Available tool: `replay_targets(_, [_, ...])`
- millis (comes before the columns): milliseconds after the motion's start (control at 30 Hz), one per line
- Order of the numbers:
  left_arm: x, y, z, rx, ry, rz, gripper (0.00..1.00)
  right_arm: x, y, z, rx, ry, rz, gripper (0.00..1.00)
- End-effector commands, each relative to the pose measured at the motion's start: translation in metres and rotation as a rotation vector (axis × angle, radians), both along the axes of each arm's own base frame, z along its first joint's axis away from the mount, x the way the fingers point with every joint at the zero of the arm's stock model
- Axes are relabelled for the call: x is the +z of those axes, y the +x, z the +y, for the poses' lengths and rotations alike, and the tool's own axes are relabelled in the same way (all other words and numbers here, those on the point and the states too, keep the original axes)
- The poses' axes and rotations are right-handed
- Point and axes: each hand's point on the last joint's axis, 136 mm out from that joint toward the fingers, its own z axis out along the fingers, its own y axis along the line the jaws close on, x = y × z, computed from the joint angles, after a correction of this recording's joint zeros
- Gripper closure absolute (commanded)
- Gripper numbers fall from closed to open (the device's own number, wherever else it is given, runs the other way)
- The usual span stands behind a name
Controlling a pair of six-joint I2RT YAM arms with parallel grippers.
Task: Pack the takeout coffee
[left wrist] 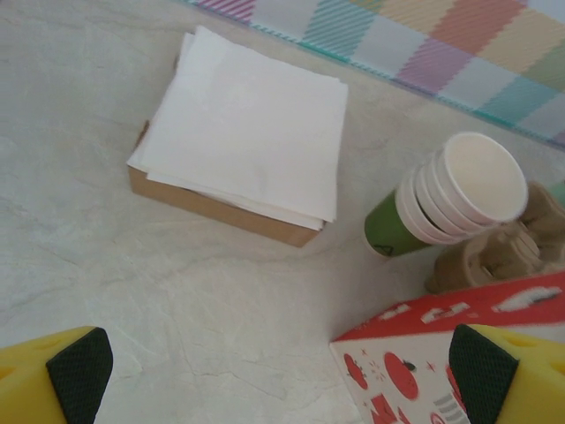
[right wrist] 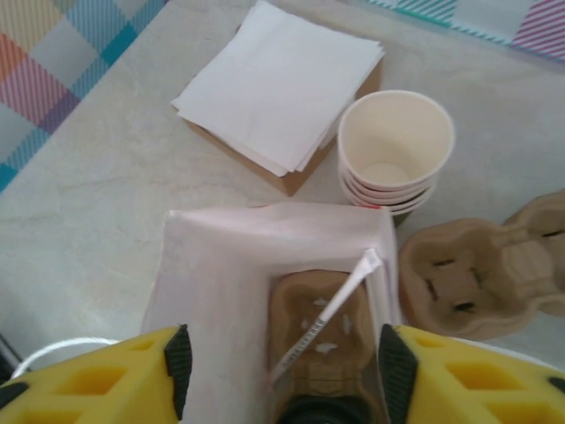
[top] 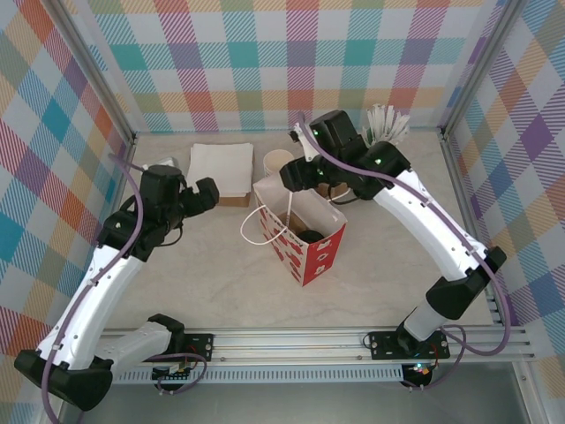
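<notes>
Spread yellow fingers [right wrist: 179,371] flank the open bag [right wrist: 221,274], a carrier [right wrist: 296,309] and wrapped stick [right wrist: 340,296] inside.

Pastel plaid walls [top: 265,62] enclose a pale marbled table [top: 221,283]; an aluminium rail [top: 309,340] edges its near side.

Bright even light, soft faint shadows, wrist views slightly blurred

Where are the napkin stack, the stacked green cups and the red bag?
napkin stack [left wrist: 247,124], left wrist view, middle of the top sheet.
stacked green cups [left wrist: 386,230], left wrist view, green side of the lowest cup.
red bag [top: 313,256], top external view, its red printed side.
</notes>
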Motion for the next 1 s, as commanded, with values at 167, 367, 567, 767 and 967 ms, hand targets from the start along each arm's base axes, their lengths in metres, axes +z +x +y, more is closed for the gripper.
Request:
replay_targets(167, [-0.022, 0.023, 0.03, 0.065, -0.245, 0.084, 0.0, 0.028, -0.015, -0.039, -0.091, 0.022, -0.07, 0.26])
replay_targets(367, [-0.054, 0.053, 0.06, 0.103, -0.355, 0.147, 0.02, 0.029, -0.019, -0.056, -0.141, 0.097, -0.088, 0.1])
replay_targets(567, [-0.079, 0.095, 0.076, 0.079, -0.322, 0.214, 0.07, 0.022, -0.023, -0.058, -0.138, 0.155, -0.069, 0.01])
replay_targets(767, [-0.109, 0.138, 0.081, 0.015, -0.284, 0.29, 0.16, 0.015, -0.025, -0.06, -0.138, 0.148, -0.045, 0.01])
replay_targets(967, [-0.136, 0.175, 0.083, -0.034, -0.263, 0.351, 0.24, 0.005, -0.027, -0.063, -0.142, 0.138, -0.024, 0.01])
